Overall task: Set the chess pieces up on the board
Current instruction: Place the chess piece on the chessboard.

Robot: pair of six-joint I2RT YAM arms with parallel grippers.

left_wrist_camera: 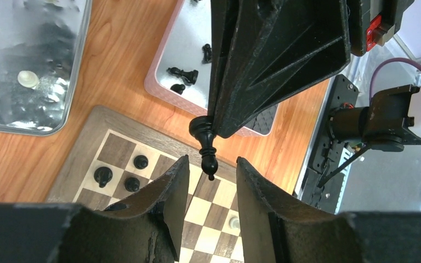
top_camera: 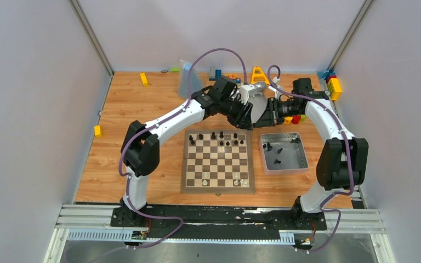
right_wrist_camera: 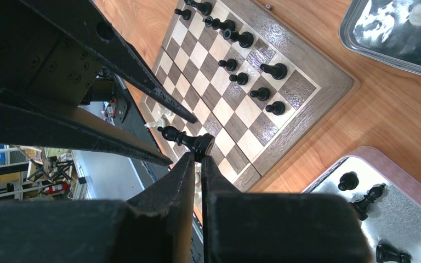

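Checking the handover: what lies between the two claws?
One black chess piece, pinched at its base by the right claw, its head in the gap of the open left claw. The left wrist view shows it.

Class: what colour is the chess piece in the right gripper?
Black. The chess piece in the right gripper shows best from the left wrist.

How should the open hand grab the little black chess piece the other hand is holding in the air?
Pinch the black piece by its slim upper body, coming from the head end. The right gripper clamps its wide base, and its head points between the left gripper's open fingers.
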